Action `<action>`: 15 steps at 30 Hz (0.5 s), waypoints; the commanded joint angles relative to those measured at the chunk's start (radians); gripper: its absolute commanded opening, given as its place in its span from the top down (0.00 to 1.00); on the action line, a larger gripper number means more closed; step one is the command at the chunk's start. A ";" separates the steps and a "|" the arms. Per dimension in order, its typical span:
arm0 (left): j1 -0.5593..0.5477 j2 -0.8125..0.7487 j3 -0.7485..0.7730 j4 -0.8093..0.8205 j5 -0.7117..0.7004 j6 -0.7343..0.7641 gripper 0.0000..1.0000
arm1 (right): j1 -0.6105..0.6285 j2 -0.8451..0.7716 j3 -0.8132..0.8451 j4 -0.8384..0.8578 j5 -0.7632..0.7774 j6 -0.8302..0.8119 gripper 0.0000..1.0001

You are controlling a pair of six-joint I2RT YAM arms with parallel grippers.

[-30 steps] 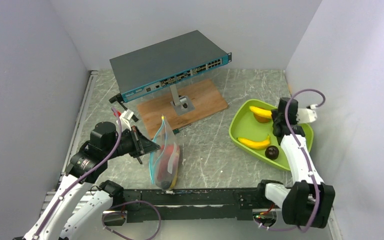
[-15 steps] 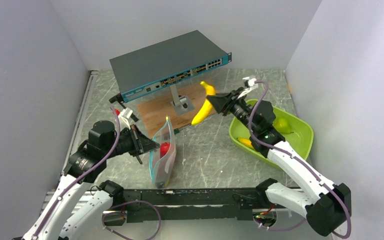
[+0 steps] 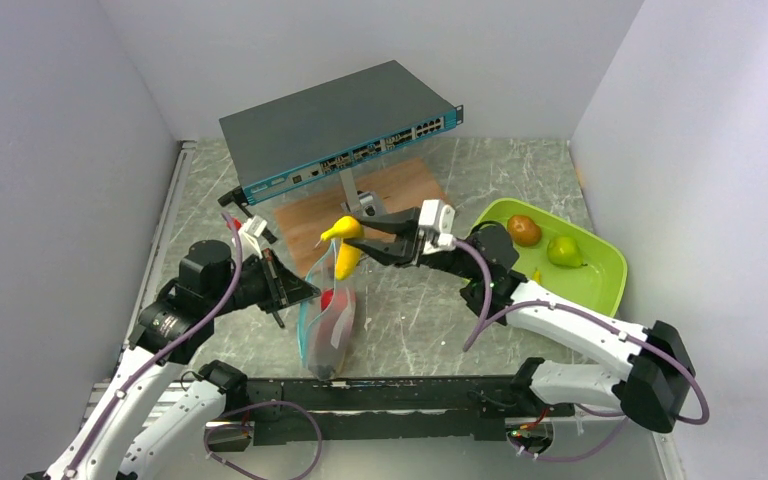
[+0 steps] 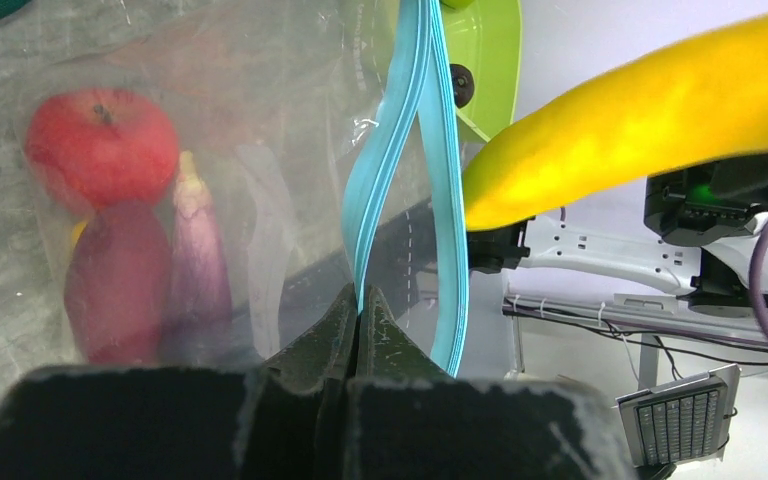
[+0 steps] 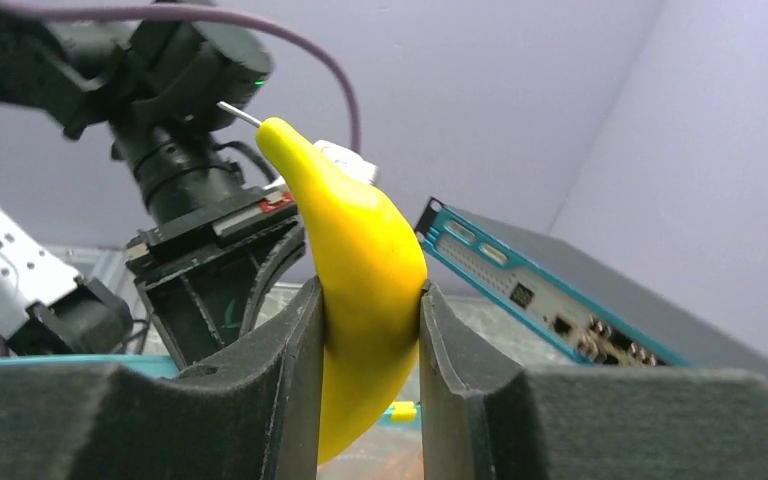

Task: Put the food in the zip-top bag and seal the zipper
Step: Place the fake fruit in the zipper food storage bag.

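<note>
Right gripper has the banana pinched between its 2 fingers, tip down just above the open bag. Left gripper has its fingers pressed together on 1 side of the zipper, holding the bag upright on the table. Inside: apple, eggplant, reddish piece. Pear and brown fruit sit in the tray.

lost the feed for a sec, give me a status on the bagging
Left end effector shut on zipper, bag mouth open. Right end effector shut on banana, tip near the mouth. No obstruction seen there.
</note>
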 commanded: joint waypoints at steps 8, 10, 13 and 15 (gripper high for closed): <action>-0.001 -0.010 0.028 0.002 0.014 0.013 1.00 | 0.077 0.025 0.100 0.095 -0.119 -0.359 1.00; 0.000 -0.017 0.025 0.002 0.003 0.015 1.00 | 0.078 0.004 0.105 0.054 -0.116 -0.387 1.00; -0.001 -0.016 0.020 0.018 0.007 0.013 1.00 | 0.078 -0.005 0.103 0.032 -0.137 -0.413 1.00; -0.001 -0.006 0.021 0.021 0.017 0.015 1.00 | 0.078 0.001 0.117 0.012 -0.161 -0.425 1.00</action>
